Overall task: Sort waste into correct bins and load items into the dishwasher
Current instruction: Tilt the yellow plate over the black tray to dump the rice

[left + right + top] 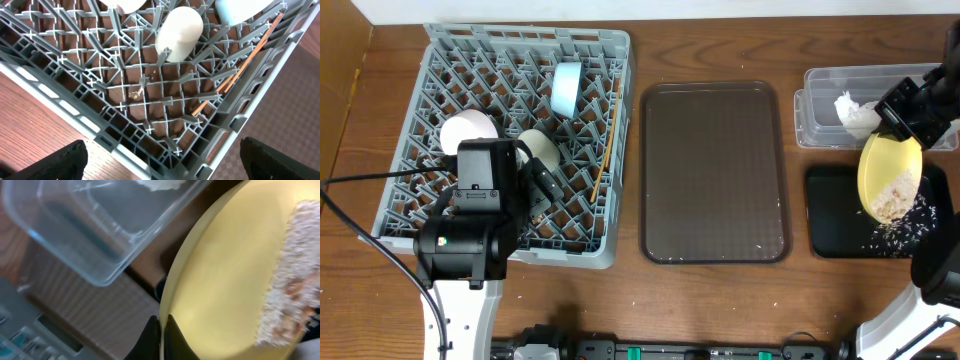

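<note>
**Left wrist: over the rack's near corner**

Left gripper (pixel 162 152) is hanging above the grey dish rack (pixel 150 117), with its dark fingers (pixel 55 162) spread wide at the frame's bottom corners. The cream cup (pixel 179 33) is resting among the pegs. The chopsticks (pixel 240 67) are lying slanted along the right wall. A few beige crumbs (pixel 136 92) are sitting in the lattice.

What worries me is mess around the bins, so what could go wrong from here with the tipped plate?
1. The right fingers pinch only the rim of the pale yellow plate, which is steeply tilted over the black bin; it could slip out and drop.
2. The crumbs cling in a clump on the plate; they might let go all at once and scatter past the bin wall onto the table.
</note>
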Available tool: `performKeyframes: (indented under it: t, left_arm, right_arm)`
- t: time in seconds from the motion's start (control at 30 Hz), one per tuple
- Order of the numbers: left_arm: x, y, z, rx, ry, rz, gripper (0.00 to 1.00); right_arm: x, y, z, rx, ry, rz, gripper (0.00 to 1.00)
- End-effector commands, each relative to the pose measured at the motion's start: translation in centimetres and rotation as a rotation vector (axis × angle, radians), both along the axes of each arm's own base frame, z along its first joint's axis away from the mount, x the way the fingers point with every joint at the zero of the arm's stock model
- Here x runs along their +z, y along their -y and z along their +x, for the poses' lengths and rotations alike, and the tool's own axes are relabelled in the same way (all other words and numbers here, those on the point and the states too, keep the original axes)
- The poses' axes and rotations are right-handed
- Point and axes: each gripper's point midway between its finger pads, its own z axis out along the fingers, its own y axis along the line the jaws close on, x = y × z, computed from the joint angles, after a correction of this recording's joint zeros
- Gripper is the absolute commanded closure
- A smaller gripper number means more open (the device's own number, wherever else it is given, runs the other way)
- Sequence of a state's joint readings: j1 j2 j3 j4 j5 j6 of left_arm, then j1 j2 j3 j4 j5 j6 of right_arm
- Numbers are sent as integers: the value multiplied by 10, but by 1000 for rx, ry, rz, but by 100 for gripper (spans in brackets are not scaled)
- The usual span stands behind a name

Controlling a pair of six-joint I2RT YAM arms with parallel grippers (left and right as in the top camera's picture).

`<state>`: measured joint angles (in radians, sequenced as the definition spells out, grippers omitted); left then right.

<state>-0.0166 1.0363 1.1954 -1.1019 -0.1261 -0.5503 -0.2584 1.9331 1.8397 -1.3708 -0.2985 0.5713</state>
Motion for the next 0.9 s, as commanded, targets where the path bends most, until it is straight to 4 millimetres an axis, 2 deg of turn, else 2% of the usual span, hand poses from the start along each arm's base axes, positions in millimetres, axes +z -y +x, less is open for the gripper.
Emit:
performKeyframes:
  t: [0.0, 0.13, 0.33, 0.53, 0.67, 0.87]
  left_arm:
    - [7, 0, 2, 3, 15, -3, 2]
    - [7, 0, 2, 3, 15, -3, 2]
    - [7, 0, 1, 3, 15, -3, 2]
    - [7, 0, 1, 3, 15, -3, 2]
    - [7, 0, 2, 3, 15, -3, 2]
    - [7, 0, 2, 3, 15, -3, 2]
  right_arm:
    - [16, -5, 4, 46, 79, 102, 99]
    - [18, 1, 0, 29, 84, 138, 99]
    - [29, -2, -6, 49, 118, 260, 99]
    - [28, 9, -4, 54, 145, 249, 99]
    - [36, -2, -5, 109, 186, 313, 99]
    - [32, 1, -7, 98, 164, 300, 99]
